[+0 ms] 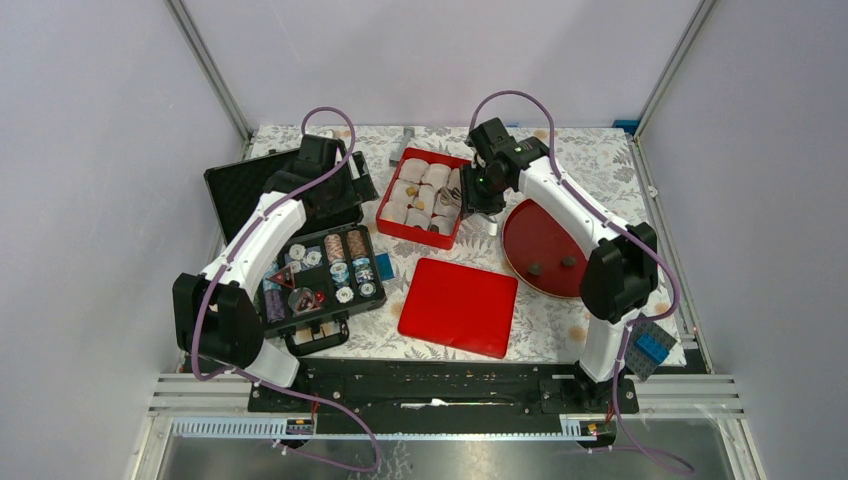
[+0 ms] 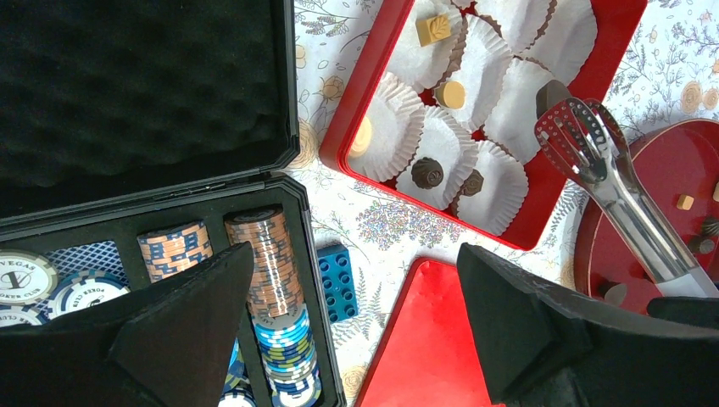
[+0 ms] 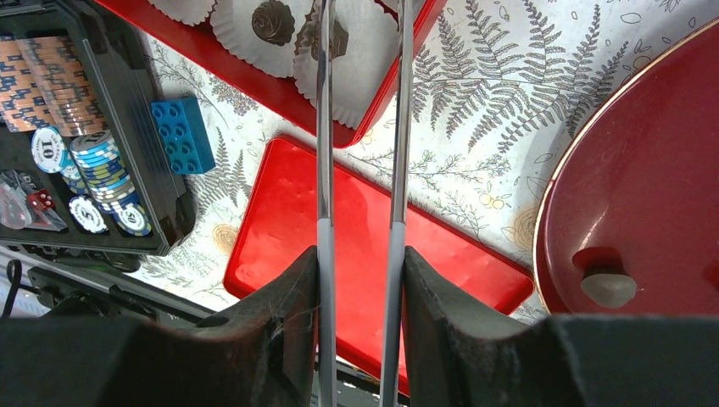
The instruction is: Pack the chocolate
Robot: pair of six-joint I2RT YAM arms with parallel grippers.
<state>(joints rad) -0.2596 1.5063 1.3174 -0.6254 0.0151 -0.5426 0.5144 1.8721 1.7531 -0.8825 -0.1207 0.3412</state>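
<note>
Dark chocolate (image 3: 341,41) lies at the tongs' (image 2: 623,208) tip, well beyond right fingers (image 3: 280,331).

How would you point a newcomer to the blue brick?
Find the black case of chips on the left half of the table. Beside its right wall, in the gap before the flat red lid, lies the brick. It is blue, rectangular and studded, unlike the round striped chips.

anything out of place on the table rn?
For one, a blue toy brick, lying loose between the poker chip case and the red lid; it belongs to neither. Nothing looks spilled or damaged.
</note>
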